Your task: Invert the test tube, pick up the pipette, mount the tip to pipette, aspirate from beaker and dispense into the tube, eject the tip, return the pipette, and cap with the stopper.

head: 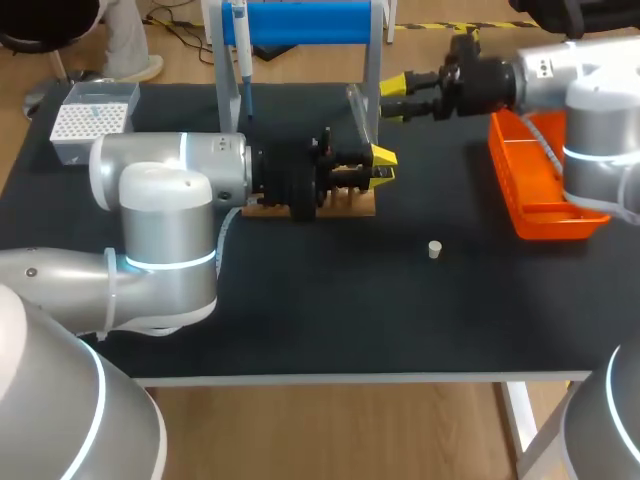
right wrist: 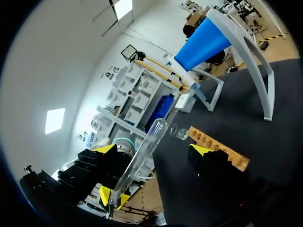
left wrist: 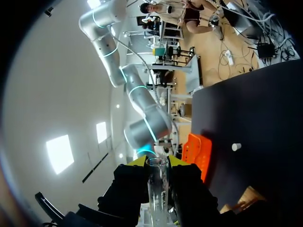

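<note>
A clear test tube (left wrist: 158,189) is held between the yellow tips of my left gripper (left wrist: 157,163), which is shut on it, the tube's open mouth pointing away from the wrist. In the head view the left gripper (head: 383,165) hovers over the wooden rack (head: 350,207). My right gripper (head: 392,97) sits just behind it, wide open. In the right wrist view the tube (right wrist: 144,151) slants ahead of the right gripper (right wrist: 154,151), between its spread fingers and touching neither. The pipette (head: 243,60) hangs on the blue stand (head: 310,22). A small stopper (head: 434,249) lies on the mat.
An orange bin (head: 540,190) stands at the right side. A white tip box (head: 90,120) sits at the back left. A small clear glass vessel (right wrist: 179,132) stands by the rack's end (right wrist: 218,146). The stand's grey legs (head: 372,90) rise close to both grippers.
</note>
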